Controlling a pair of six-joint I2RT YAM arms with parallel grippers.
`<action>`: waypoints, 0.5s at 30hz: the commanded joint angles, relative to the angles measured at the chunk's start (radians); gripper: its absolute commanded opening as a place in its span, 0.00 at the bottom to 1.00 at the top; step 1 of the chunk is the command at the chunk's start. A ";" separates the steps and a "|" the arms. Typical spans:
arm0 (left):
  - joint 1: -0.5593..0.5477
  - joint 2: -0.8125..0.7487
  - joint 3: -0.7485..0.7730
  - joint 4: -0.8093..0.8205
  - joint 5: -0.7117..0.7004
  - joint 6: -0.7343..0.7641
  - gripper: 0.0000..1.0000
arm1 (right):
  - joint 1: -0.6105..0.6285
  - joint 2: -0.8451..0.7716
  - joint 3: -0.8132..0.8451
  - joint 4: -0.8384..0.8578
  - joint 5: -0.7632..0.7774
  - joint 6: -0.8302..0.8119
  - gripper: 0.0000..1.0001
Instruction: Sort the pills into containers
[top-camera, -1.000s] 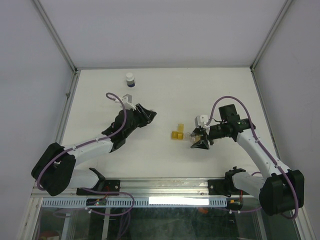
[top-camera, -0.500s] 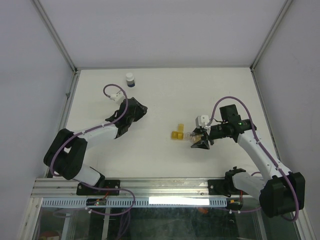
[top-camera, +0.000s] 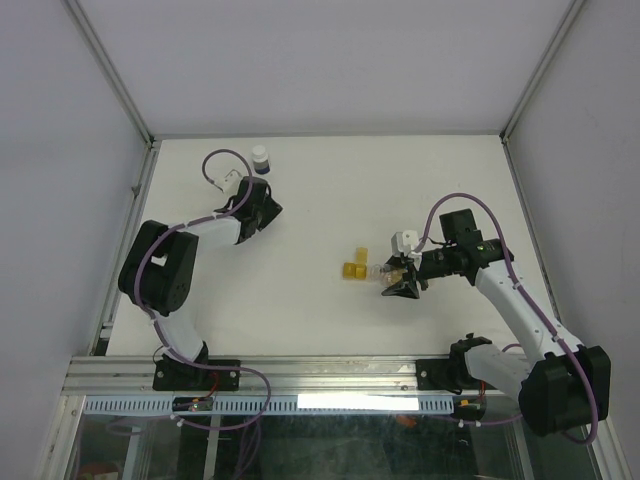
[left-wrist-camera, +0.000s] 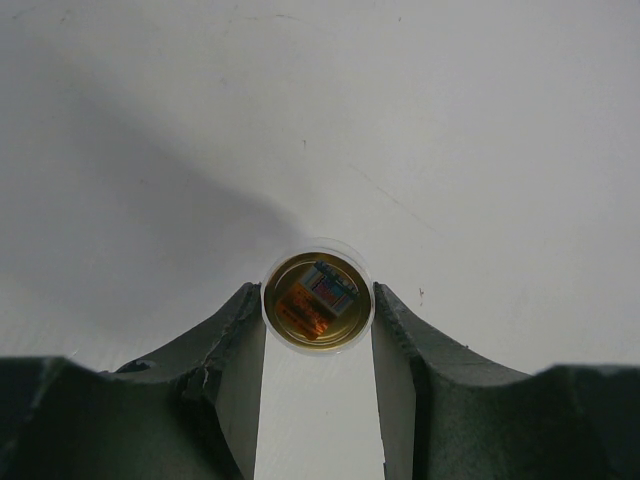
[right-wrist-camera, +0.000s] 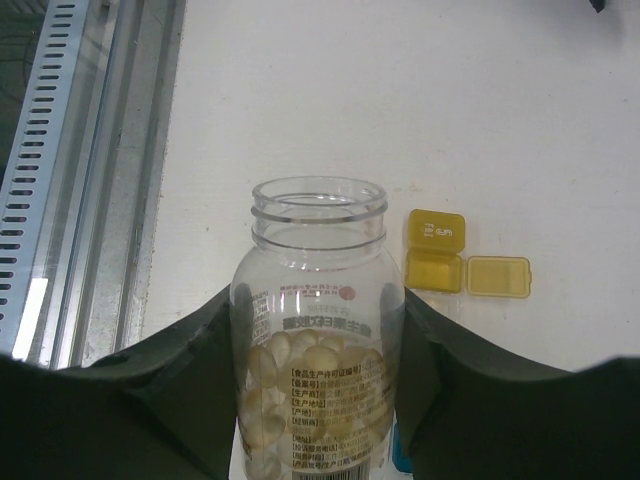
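My right gripper (top-camera: 400, 280) (right-wrist-camera: 318, 312) is shut on an open clear bottle (right-wrist-camera: 318, 330) holding several pale pills (right-wrist-camera: 300, 370); its mouth points toward the containers. The containers (top-camera: 353, 263) sit in a short row just left of that gripper. In the right wrist view, the yellow container (right-wrist-camera: 434, 270) has its lid flipped open, and another yellow piece (right-wrist-camera: 498, 276) lies beside it. My left gripper (top-camera: 264, 206) (left-wrist-camera: 318, 300) is at the back left, its fingertips closed on a round clear-rimmed cap (left-wrist-camera: 318, 302) with an amber inside.
A small white bottle with a dark blue band (top-camera: 260, 158) stands near the back edge, just beyond the left gripper. Metal frame rails (top-camera: 135, 200) run along the table's sides, and the mounting rail (top-camera: 330, 375) runs along the near edge.
The left arm has swung from the table's middle to the back left, toward the white bottle, carrying the cap. The right arm and its bottle have stayed put.
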 joint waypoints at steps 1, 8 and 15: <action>0.023 0.067 0.124 -0.063 0.080 0.006 0.25 | -0.007 -0.024 0.023 0.006 -0.042 -0.003 0.00; 0.037 0.091 0.171 -0.119 0.131 0.031 0.72 | -0.010 -0.023 0.021 0.007 -0.040 -0.003 0.00; 0.036 -0.032 0.093 -0.057 0.217 0.110 0.91 | -0.017 -0.018 0.020 0.012 -0.035 0.004 0.00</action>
